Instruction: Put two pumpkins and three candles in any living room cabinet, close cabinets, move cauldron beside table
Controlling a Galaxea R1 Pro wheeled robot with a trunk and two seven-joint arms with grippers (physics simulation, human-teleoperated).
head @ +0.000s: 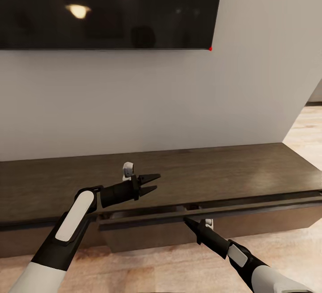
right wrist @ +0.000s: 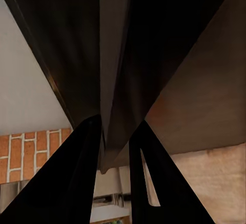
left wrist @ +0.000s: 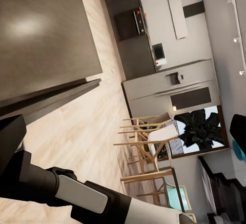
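Note:
The cabinet is the long low dark-brown unit under the wall TV. One drawer front stands pulled out a little from its face. My right gripper is at that front's top edge. In the right wrist view its fingers sit on either side of the dark panel edge, shut on it. My left gripper hovers open just above the cabinet top, with nothing between its fingers. The pumpkins, candles, cauldron and table are out of view.
A large black TV hangs on the white wall above the cabinet. Pale wood floor runs past the cabinet's right end. The left wrist view looks towards a kitchen with wooden chairs and shows my right arm.

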